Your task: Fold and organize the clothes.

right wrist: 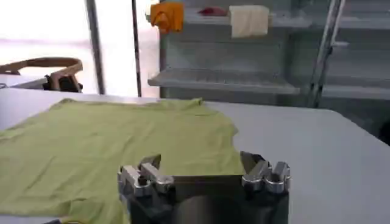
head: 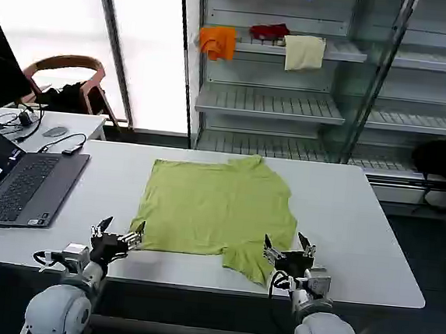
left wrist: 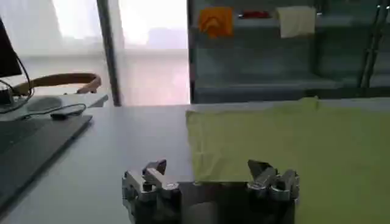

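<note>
1. A grey laptop (head: 22,188) lies open at the 9 o'clock edge of the head view, on the far left of the white table (head: 358,226), its keyboard facing up. Dark cables (head: 61,143) trail from it toward a smaller side table at about 10 o'clock, where a wooden chair (head: 66,67) stands behind.

2. The left gripper (head: 118,237) sits at roughly 7 o'clock in the head view, low over the near table edge. Its fingers are spread wide with nothing between them. The inner fingertip is just beside the T-shirt's near left corner; whether it touches the cloth cannot be told. In the left wrist view the same gripper (left wrist: 208,173) shows both fingers apart, with the cloth's edge lying just past them.

3. The lime yellow-green T-shirt (head: 216,205) lies spread flat at the middle of the table, reaching from the centre toward 6 o'clock. One sleeve pokes out at its far edge, and another hangs toward the near edge at about 6 o'clock. In the left wrist view the T-shirt (left wrist: 292,146) shows a straight side edge; in the right wrist view the T-shirt (right wrist: 109,140) stretches away with gentle wrinkles.

4. The right gripper (head: 288,252) is at about 5 o'clock in the head view, just beside the near sleeve. Its fingers are also spread wide and hold nothing, as the right wrist view shows (right wrist: 203,169).

5. Behind the table, at 12 o'clock, a metal shelf unit (head: 267,104) carries an orange cloth (head: 218,41), a red cloth (head: 269,32) and a cream cloth (head: 304,52) on one upper shelf.
</note>
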Robot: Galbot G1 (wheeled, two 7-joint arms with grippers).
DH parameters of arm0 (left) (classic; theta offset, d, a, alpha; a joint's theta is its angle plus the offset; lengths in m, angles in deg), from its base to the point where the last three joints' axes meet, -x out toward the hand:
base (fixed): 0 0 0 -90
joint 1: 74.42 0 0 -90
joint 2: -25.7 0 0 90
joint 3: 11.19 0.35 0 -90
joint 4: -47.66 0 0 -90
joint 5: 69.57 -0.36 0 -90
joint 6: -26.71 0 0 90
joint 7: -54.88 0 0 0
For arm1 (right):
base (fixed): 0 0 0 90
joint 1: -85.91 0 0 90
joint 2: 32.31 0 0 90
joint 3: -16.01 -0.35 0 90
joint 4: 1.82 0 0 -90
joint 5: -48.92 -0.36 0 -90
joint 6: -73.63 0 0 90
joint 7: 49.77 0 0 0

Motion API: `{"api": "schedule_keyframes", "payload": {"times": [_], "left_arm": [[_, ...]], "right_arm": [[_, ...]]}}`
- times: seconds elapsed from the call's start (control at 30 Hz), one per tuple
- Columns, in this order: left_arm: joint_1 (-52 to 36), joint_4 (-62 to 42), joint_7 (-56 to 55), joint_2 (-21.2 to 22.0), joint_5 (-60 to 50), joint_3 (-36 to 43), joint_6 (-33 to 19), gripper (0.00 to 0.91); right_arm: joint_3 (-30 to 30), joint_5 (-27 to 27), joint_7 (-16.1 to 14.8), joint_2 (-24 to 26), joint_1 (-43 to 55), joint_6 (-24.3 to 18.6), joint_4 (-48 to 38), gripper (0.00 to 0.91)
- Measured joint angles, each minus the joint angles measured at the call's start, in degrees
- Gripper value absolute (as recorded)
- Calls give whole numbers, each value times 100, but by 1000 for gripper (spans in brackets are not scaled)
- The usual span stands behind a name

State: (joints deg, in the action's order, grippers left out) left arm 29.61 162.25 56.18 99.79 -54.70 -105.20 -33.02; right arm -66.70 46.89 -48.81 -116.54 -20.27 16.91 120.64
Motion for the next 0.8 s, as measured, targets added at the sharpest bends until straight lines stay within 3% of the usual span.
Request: {"api": "schedule_keyframes", "payload": {"times": [0.4,0.47,0.5,0.53,0.57,0.6,0.63,0.7,0.73,0.77,0.8], "left_arm": [[309,-47,-32,-28,-128,-28,58,907],[365,-18,-30,-50,-129,-30,62,907],[378,-18,-30,-50,-134,-30,62,887],[383,-21,-31,-48,-141,-28,63,695],[383,-28,-31,-46,-151,-27,63,413],[383,-44,-31,-42,-153,-20,63,413],[381,-65,-31,-42,-156,-10,63,161],[375,-104,-33,-39,-162,4,62,141],[370,-122,-33,-35,-171,10,61,101],[362,-141,-35,-33,-178,17,60,50],[356,-160,-37,-29,-188,17,60,40]], "right_arm": [[121,2,1,32,-393,2,28,907],[155,16,14,17,-410,1,1,846],[168,30,26,15,-412,1,-22,756],[182,37,37,16,-416,1,-40,675],[198,46,50,16,-421,0,-60,615],[219,59,61,19,-429,0,-88,584],[232,72,62,19,-442,0,-109,534],[259,101,60,30,-461,0,-154,504],[271,108,59,38,-462,0,-176,413],[282,117,56,40,-463,0,-198,242],[295,123,56,40,-464,-2,-224,161]]}}
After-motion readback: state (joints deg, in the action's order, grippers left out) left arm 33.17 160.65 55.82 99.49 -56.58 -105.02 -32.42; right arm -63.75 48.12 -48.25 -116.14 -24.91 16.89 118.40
